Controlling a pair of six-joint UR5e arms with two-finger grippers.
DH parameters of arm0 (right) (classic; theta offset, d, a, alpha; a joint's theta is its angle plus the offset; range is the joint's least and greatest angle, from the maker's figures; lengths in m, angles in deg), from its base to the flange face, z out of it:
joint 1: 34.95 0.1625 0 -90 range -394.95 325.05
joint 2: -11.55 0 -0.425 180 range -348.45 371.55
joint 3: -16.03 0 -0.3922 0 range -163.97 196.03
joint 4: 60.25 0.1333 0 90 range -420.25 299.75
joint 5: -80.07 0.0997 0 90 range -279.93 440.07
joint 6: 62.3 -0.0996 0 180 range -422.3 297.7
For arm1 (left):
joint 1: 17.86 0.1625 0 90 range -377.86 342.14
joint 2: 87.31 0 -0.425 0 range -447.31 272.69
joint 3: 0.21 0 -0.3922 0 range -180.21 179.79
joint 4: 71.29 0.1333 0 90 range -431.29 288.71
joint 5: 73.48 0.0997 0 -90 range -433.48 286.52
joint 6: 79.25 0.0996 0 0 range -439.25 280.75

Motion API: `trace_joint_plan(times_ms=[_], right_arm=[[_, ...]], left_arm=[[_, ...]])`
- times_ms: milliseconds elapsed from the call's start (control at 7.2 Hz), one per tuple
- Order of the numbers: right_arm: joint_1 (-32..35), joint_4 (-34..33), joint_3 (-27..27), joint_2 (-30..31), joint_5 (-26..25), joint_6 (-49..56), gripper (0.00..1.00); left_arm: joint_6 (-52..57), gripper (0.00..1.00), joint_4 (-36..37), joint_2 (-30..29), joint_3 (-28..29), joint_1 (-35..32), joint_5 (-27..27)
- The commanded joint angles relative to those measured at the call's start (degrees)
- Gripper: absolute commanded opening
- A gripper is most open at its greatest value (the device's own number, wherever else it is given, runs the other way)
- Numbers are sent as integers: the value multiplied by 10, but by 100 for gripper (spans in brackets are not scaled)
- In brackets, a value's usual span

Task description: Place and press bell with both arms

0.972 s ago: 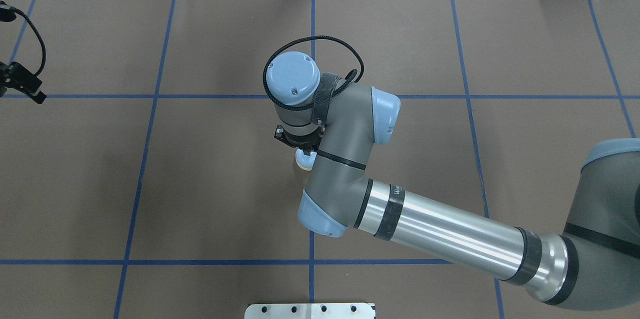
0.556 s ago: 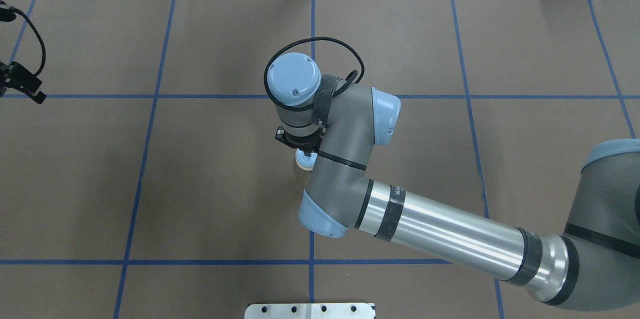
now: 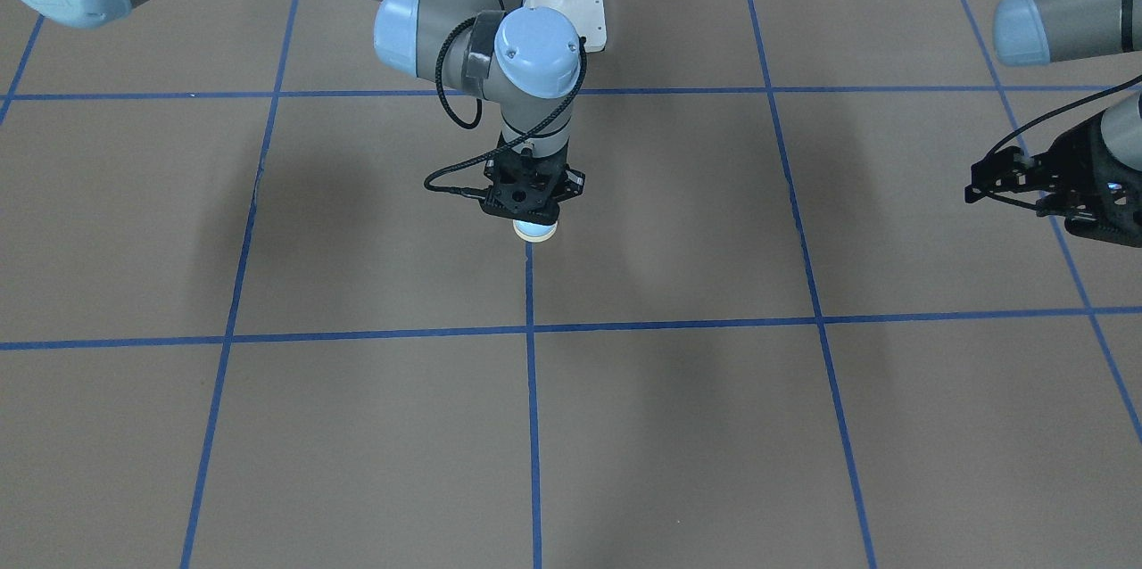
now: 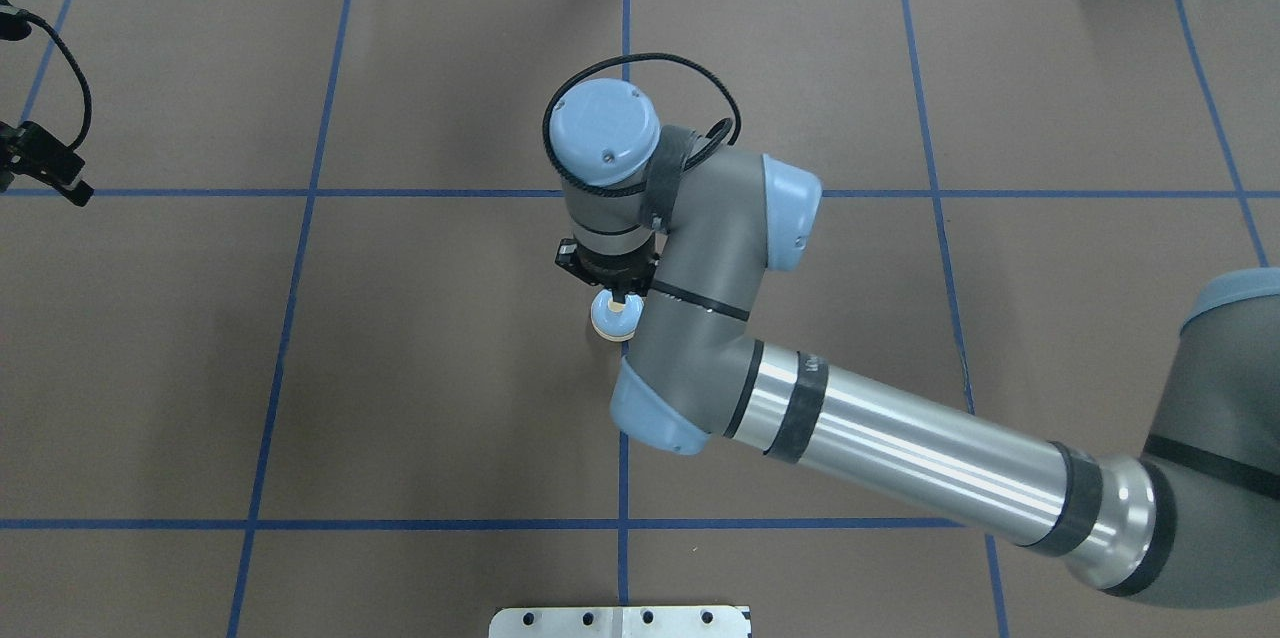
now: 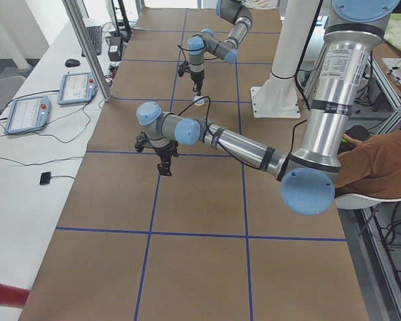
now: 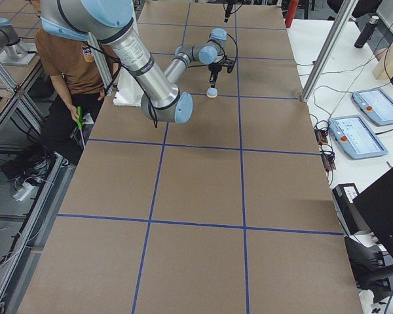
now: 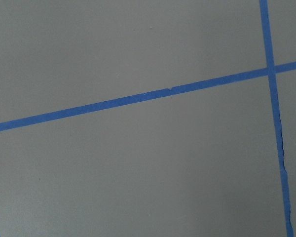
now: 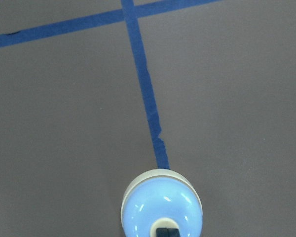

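Observation:
The small light-blue bell [image 4: 608, 318] with a cream base stands on the brown mat at the middle, on a blue tape line; it also shows in the front view [image 3: 535, 231]. My right gripper [image 4: 622, 299] points straight down over it. Its fingers are together, with the tips at the button on top, as the right wrist view [image 8: 161, 231] shows over the bell [image 8: 161, 202]. I cannot tell whether they touch. My left gripper [image 3: 977, 178] hovers far off at the table's left side, open and empty.
The brown mat [image 4: 420, 368] carries a blue tape grid. A white bolted base plate [image 4: 620, 621] sits at the near edge. The left gripper also shows at the overhead view's left edge [image 4: 45, 168]. A seated person [image 5: 381, 160] is beside the table.
My right wrist has moved up and slightly away from the bell, so more of the bell shows. The bell has stayed in place. The left arm has not moved.

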Motion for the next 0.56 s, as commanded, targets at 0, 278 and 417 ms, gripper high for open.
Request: trace_joint_plan(times_ms=[0, 278, 417], right_arm=[[71, -2, 163, 150, 49, 74, 0], [164, -1, 248, 293, 81, 250, 0], [220, 3, 255, 345, 110, 354, 0]], left_arm=[[-1, 99, 1, 1, -2, -1, 0], [0, 99, 0, 2, -4, -1, 0], [1, 99, 0, 3, -4, -1, 0]])
